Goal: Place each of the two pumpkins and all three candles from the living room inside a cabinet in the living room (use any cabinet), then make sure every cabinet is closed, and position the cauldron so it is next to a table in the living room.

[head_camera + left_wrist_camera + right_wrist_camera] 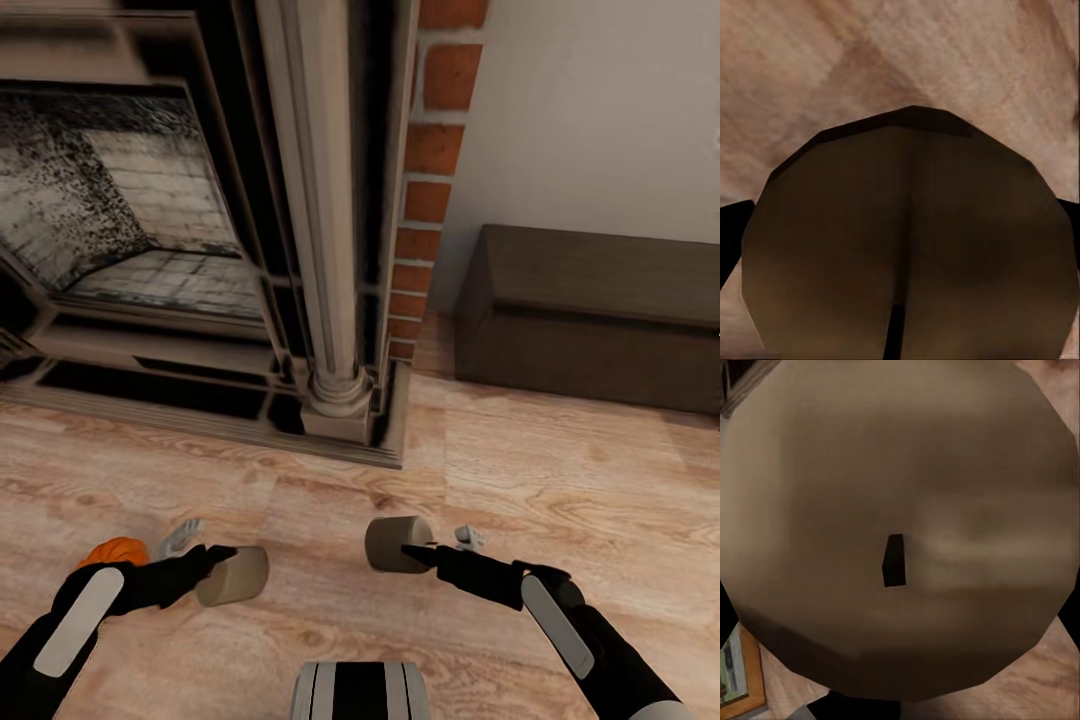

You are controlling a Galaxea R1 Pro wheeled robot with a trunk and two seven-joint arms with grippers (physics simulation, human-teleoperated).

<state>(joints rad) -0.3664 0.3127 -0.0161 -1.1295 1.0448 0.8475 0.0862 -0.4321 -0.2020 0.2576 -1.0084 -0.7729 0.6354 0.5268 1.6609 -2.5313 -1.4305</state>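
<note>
**Two candles held, one in each hand, in front of the fireplace**

The head view counts two candles, one pumpkin and one cabinet. The left hand (212,560) is clamped on one candle (236,576), a stubby tan cylinder held on its side above the wooden floor (560,500). The right hand (425,553) is clamped on the second candle (396,544), also on its side, its round end turned toward the camera. The two candles hang well apart, at about the same height in the picture, each lying across the tip of its arm.

In the left wrist view the held candle (907,247) shows its flat many-sided end close to the lens, with dark fingers (729,232) at both edges and floorboards beyond. In the right wrist view the other candle (900,525) shows its round end with a small dark wick at the centre.

One orange pumpkin (112,550) shows partly behind the left forearm, low on the floor; how it sits cannot be told.

Ahead stands one fireplace (170,240) with a pale column and a strip of red brick (430,190) beside it. To the right of the brick, against the pale wall, sits the long low dark brown cabinet (600,315), its front shut, well apart from both hands.
</note>
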